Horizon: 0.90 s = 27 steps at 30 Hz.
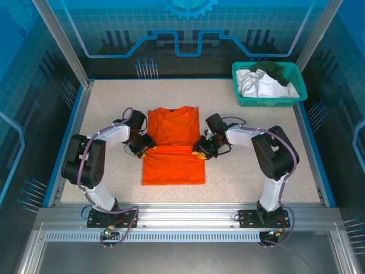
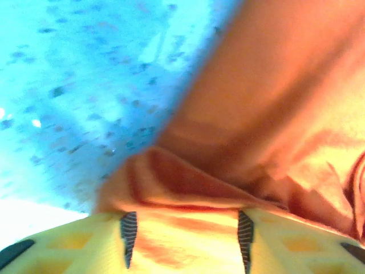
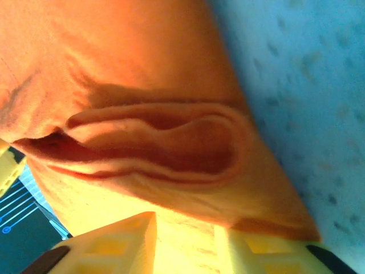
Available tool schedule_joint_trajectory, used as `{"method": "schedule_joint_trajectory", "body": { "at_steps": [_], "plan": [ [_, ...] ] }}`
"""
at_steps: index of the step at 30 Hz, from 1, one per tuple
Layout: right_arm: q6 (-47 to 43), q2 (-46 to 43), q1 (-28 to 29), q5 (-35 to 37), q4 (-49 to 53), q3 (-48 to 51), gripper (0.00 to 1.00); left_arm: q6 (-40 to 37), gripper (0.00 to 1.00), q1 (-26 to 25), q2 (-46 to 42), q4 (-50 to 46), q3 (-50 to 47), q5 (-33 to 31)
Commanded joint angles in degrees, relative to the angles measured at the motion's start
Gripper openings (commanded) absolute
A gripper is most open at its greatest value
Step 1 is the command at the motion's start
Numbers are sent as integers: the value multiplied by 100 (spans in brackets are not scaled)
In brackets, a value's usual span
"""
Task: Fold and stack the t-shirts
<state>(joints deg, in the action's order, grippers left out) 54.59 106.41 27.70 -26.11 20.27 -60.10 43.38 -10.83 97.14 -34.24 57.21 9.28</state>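
Note:
A bright orange t-shirt [image 1: 173,147] lies flat at the table's centre, collar away from the arms, with a crosswise crease at mid-length. My left gripper [image 1: 147,150] sits low at the crease's left end and my right gripper [image 1: 199,149] at its right end. In the left wrist view the left gripper [image 2: 185,220] stands open, its yellow fingers [image 2: 57,242] well apart with rumpled orange cloth [image 2: 256,103] between them. In the right wrist view the right gripper [image 3: 191,228] has a narrower gap, with a layered fold of the shirt [image 3: 159,137] lying in and before it. White [image 1: 256,84] and dark green [image 1: 274,69] t-shirts sit in the basket.
A teal mesh basket [image 1: 268,102] stands at the table's back right corner. Speckled tabletop [image 1: 108,103] lies bare around the orange shirt, bounded by blue edging and metal frame posts. Both arm bases are bolted to the rail at the near edge.

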Motion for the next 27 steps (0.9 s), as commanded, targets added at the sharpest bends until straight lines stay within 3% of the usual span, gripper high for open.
{"method": "schedule_joint_trajectory", "body": {
  "at_steps": [1,7,13,21,27],
  "plan": [
    [8,-179,-8,477,602,131,40,-145,59,99,-386,-490,182,-308],
    [-544,-971,91,540,559,-102,44,-567,72,91,-996,-1148,900,-87],
    [-918,-2053,398,77,294,1126,50,-857,75,-301,-1956,-1461,-131,718],
    [-841,-3638,634,55,444,2814,60,173,71,-401,-3368,-1543,-2269,1387],
    [-835,-3583,741,118,491,2883,59,498,61,-481,-3521,-1130,-2701,1668]
  ]
}}
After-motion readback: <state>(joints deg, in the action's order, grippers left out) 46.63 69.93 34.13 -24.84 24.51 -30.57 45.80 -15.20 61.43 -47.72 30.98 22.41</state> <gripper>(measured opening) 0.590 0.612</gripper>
